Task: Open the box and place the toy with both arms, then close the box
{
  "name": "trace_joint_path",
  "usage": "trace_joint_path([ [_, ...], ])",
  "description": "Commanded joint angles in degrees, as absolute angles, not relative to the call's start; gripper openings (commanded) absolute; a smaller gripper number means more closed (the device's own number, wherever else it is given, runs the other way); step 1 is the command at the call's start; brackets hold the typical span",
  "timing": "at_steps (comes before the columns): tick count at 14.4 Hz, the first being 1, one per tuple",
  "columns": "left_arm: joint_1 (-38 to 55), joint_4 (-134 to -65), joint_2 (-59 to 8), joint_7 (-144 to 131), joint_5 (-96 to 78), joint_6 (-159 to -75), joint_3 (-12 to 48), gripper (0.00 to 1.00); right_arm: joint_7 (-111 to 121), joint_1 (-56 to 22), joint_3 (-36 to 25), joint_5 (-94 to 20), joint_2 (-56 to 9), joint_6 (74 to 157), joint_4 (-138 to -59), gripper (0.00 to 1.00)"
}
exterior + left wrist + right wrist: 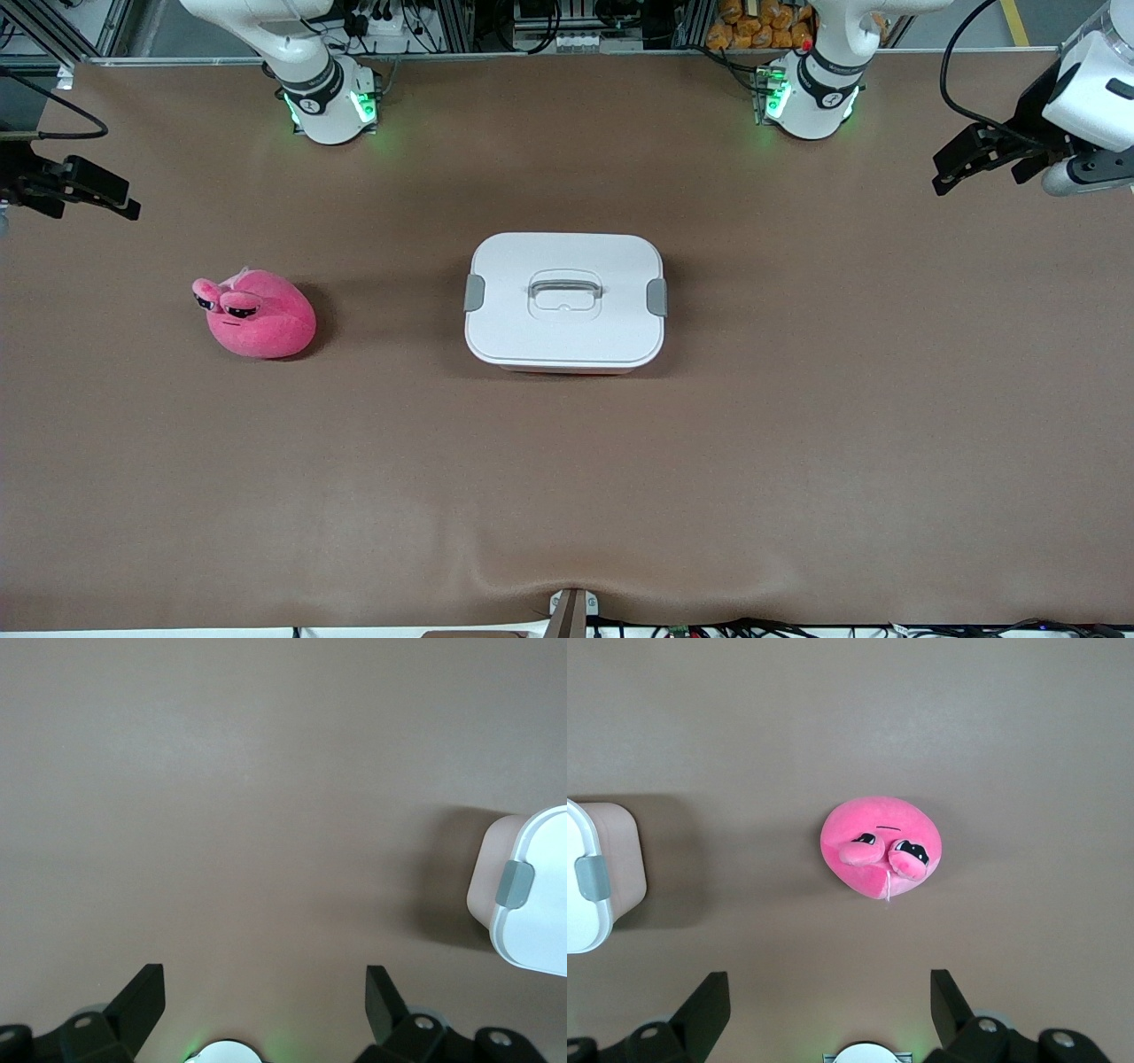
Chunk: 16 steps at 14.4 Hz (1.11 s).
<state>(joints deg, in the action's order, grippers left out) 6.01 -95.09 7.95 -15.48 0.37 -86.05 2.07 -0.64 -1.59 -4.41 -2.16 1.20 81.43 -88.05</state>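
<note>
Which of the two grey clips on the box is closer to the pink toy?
The clip at the right arm's end of the box faces the toy; the other clip sits at the left arm's end.

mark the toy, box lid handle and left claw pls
toy (259, 317): front view, middle of its pink body.
box lid handle (565, 289): front view, grey bar in the lid's recess.
left claw (265, 1003): left wrist view, midway between its open fingertips.
</note>
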Motion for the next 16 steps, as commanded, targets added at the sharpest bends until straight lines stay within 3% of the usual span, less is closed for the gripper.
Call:
trace_joint_path([
  [1,6.0,-93.6,7.3,-14.2,1.1,-85.4,2.1,1.0,-0.7,-1.8,-4.6,-1.5,0.8,80.4,-86.7,1.0],
  [16,6.2,-90.4,4.5,-14.2,1.2,-82.7,2.1,1.0,-1.1,-2.2,-4.5,-1.9,0.9,79.7,-86.8,1.0],
])
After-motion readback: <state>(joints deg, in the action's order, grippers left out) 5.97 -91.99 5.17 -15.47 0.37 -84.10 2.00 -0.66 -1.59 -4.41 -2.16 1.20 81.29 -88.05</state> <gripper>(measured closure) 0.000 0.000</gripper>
